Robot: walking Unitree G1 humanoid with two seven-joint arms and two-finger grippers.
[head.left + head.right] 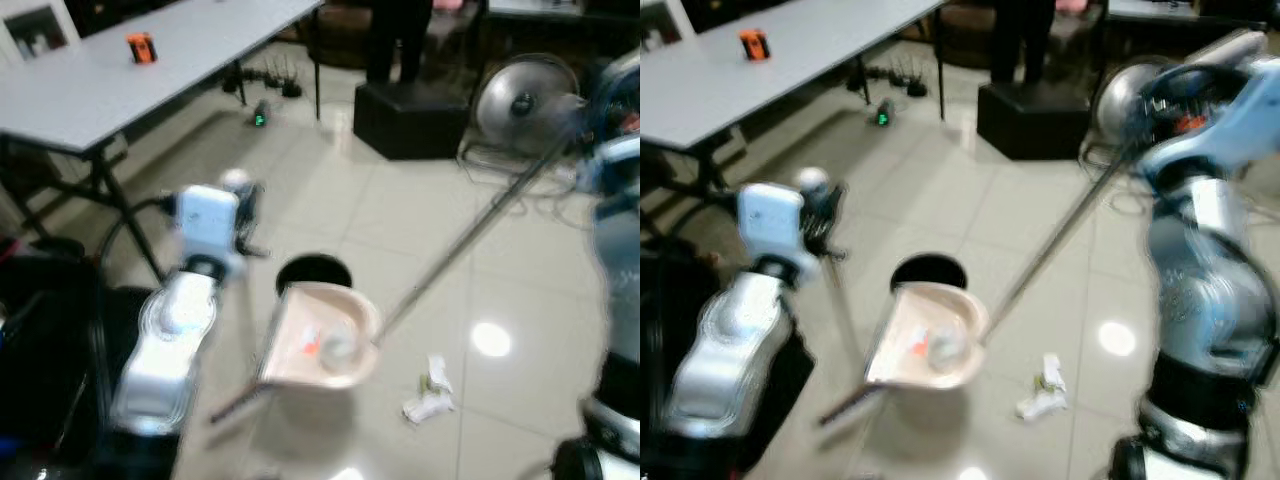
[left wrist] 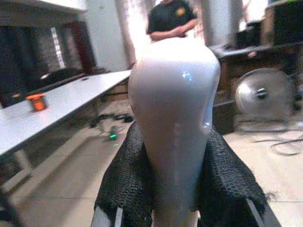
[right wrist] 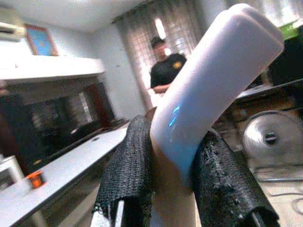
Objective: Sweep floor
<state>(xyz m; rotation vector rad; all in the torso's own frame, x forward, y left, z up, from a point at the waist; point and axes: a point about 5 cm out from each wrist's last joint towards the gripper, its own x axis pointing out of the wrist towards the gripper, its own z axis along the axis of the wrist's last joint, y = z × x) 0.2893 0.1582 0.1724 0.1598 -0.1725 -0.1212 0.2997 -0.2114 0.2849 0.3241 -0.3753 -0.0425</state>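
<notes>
A beige dustpan (image 1: 325, 340) is held above the tiled floor with orange and white litter inside it. The broom's pale handle top (image 2: 173, 118) sits between the black fingers of my left gripper (image 1: 243, 215), which is shut on it. The dustpan's long grey pole (image 1: 470, 235) slants from its rim up to my right gripper (image 1: 1152, 108), raised at the right. The pole's white end (image 3: 208, 90) is clamped between that gripper's fingers. Crumpled white paper (image 1: 430, 393) lies on the floor to the right of the dustpan.
A round black opening (image 1: 314, 270) shows just behind the dustpan. A grey folding table (image 1: 120, 75) with an orange item (image 1: 141, 47) stands at the left. Ahead are a black box (image 1: 410, 118), a floor fan (image 1: 525, 103) with cables, and a standing person (image 2: 170, 21).
</notes>
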